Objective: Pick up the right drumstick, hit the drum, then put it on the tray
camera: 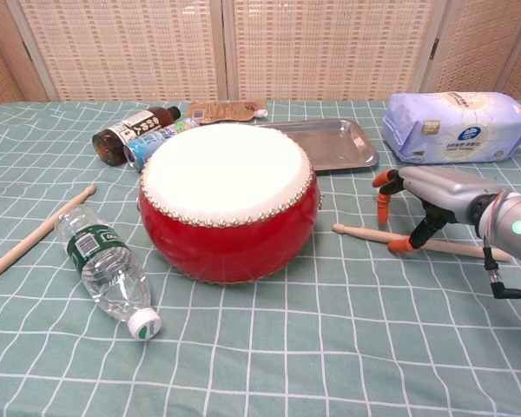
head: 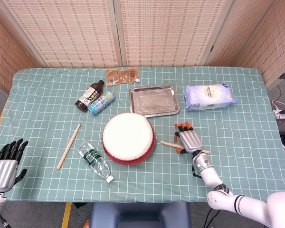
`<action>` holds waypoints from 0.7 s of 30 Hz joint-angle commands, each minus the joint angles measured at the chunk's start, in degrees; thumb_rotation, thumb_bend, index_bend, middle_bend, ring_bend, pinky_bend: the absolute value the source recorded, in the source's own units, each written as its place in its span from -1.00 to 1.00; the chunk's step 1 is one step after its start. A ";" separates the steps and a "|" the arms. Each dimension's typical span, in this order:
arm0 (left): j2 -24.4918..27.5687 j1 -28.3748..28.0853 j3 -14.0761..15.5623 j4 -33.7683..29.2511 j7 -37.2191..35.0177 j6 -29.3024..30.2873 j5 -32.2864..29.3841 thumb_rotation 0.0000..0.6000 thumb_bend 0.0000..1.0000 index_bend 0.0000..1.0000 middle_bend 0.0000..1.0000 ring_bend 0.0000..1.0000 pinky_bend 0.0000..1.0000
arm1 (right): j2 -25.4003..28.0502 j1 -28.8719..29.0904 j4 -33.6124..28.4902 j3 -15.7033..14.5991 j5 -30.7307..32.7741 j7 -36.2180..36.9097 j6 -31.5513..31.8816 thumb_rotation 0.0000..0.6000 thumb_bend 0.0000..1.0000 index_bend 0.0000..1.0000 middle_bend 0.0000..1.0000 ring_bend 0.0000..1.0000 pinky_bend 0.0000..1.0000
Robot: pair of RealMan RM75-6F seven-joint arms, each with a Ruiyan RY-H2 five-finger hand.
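The right drumstick (head: 167, 144) (camera: 360, 233) lies flat on the checked cloth, just right of the red drum (head: 128, 137) (camera: 228, 200). My right hand (head: 187, 140) (camera: 417, 195) arches over the stick's middle. Its orange fingertips (camera: 383, 208) come down on the far side and the thumb tip touches the cloth on the near side. The fingers straddle the stick without closing on it. The steel tray (head: 154, 99) (camera: 330, 143) sits behind the drum. My left hand (head: 7, 161) hangs with fingers spread at the table's lower left corner.
A second drumstick (head: 69, 145) (camera: 35, 236) and a water bottle (head: 95, 160) (camera: 104, 269) lie left of the drum. Two bottles (head: 89, 95) and a brown pouch (head: 122, 75) are at the back. A tissue pack (head: 210, 96) (camera: 458, 126) lies right of the tray.
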 commanded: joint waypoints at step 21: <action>-0.44 0.10 0.14 1.43 -1.54 -0.46 -0.31 1.00 -0.52 -0.94 -1.00 -1.00 -0.84 | 0.47 1.26 -1.87 0.40 4.56 -3.09 -2.86 0.99 -0.30 0.03 -0.81 -1.00 -1.00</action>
